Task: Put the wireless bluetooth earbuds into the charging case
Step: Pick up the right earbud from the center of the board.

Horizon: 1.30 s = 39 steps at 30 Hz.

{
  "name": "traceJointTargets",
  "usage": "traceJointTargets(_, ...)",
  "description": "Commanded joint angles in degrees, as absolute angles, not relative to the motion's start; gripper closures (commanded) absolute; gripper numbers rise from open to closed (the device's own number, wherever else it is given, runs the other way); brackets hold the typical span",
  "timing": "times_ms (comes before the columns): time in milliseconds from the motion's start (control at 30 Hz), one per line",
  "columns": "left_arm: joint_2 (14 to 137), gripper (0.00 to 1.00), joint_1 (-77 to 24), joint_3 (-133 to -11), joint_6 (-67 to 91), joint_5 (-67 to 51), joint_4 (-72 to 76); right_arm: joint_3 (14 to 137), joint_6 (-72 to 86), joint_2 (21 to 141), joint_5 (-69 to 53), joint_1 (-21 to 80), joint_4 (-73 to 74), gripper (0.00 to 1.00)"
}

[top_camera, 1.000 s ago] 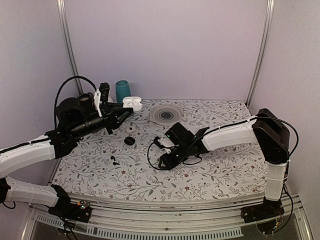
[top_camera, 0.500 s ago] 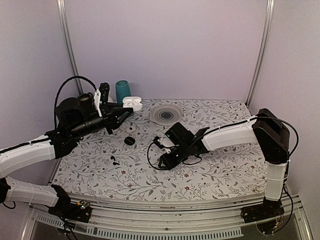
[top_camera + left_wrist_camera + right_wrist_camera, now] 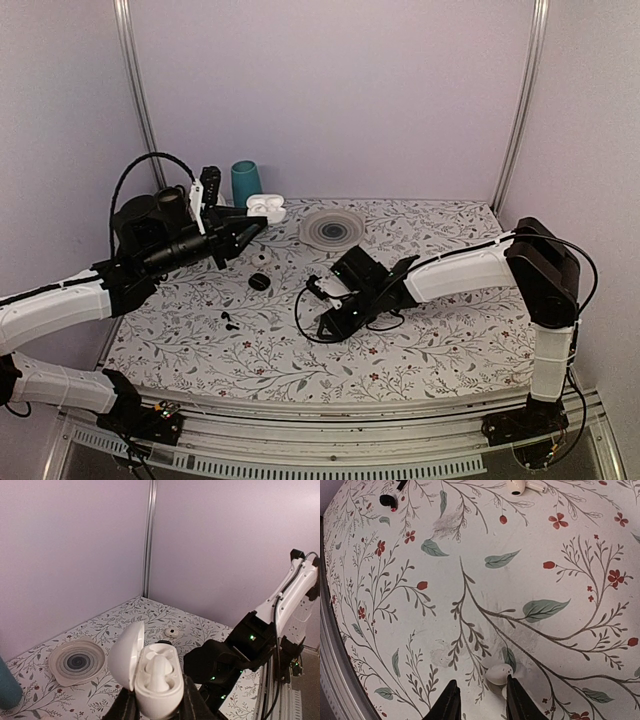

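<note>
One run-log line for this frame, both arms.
left gripper: shut on open white case | right gripper: open over white earbud on table | stage: pre-grasp

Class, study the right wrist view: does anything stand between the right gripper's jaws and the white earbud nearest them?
Nothing visible does. The white earbud lies on the floral cloth between the open jaws of the right gripper, close to one.

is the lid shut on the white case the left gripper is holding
No, the white case held in the left gripper has its lid swung open to one side, with no white earbud seated inside.
</note>
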<state>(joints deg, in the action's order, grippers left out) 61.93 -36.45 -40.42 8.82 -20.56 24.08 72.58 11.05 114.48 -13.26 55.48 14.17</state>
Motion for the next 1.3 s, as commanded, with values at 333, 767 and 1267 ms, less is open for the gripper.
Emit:
traceJointTargets(333, 61.56, 1.00, -35.67, -40.87, 8.92, -21.07, 23.41, 73.26, 10.22, 111.50, -13.58, 55.81, 15.55, 0.69)
traceJointTargets(767, 62.51, 1.00, -35.68, -41.49, 9.05, -21.53, 23.56, 73.56, 9.67, 112.91, -15.03, 56.64, 15.50, 0.69)
traceJointTargets(1267, 61.96, 1.00, -35.65, -41.20, 9.03, -21.23, 23.21, 74.26, 10.11, 115.59, -13.42, 56.17, 14.50, 0.69)
